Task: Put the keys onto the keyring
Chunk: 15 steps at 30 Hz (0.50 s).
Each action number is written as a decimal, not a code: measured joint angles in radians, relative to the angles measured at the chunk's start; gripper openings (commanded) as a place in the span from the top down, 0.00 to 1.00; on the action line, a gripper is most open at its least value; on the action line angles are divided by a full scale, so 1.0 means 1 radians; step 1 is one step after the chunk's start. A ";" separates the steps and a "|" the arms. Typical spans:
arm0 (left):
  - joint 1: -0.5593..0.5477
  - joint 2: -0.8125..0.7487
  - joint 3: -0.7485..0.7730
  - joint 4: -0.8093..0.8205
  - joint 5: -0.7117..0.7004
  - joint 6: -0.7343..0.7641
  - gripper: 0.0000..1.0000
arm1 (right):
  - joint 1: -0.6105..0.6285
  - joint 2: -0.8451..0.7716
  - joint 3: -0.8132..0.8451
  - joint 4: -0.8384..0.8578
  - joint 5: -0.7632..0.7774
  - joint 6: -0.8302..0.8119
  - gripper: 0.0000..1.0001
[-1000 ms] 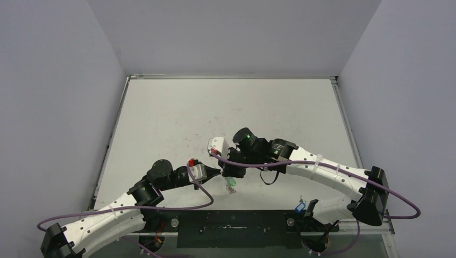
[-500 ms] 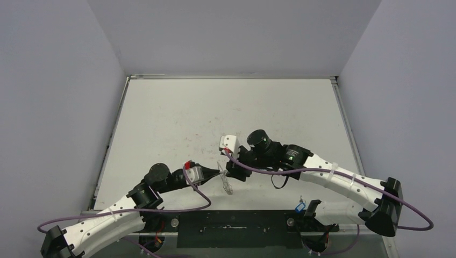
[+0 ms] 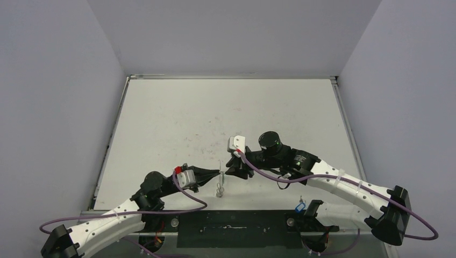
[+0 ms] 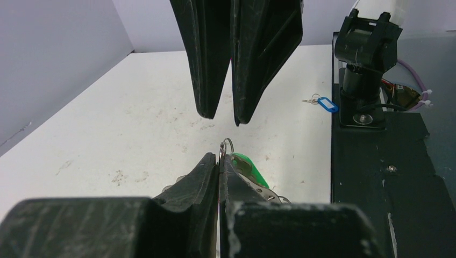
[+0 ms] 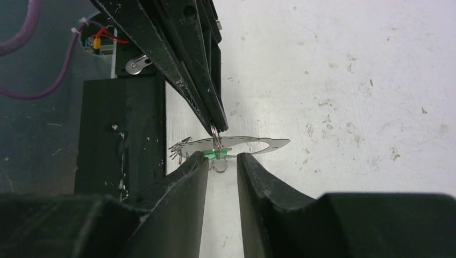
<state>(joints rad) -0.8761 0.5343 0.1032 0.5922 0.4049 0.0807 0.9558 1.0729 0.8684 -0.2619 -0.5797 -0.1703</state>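
My left gripper is shut on the thin wire keyring, which pokes up between its fingertips. The green-tagged key hangs on the ring beside the right finger. In the top view the keyring dangles below the gripper tips near the table's front edge. My right gripper faces the left one tip to tip, open by a narrow gap, with the green tag at its left fingertip. The blue-tagged key lies by the right arm's base and also shows in the left wrist view.
The black base plate runs along the near edge, with the arm mounts on it. Purple cables loop beside both arms. The white table is walled on three sides.
The right arm has risen a little and turned, and its gripper now points at the left one. The left arm has stretched flatter, its tip nearly still. The ring hangs a little further left.
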 measured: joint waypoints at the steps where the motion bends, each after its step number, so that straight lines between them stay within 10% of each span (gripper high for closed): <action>1: 0.000 0.000 0.000 0.010 0.000 -0.002 1.00 | 0.000 0.006 0.000 0.011 -0.009 0.000 0.75; 15: 0.000 -0.021 0.000 0.040 0.000 -0.016 1.00 | 0.000 0.085 0.000 0.022 -0.031 -0.005 1.00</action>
<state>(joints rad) -0.8761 0.5129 0.1032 0.6323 0.4046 0.0647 0.9554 1.1584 0.8684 -0.2398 -0.6106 -0.1757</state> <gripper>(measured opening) 0.009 0.019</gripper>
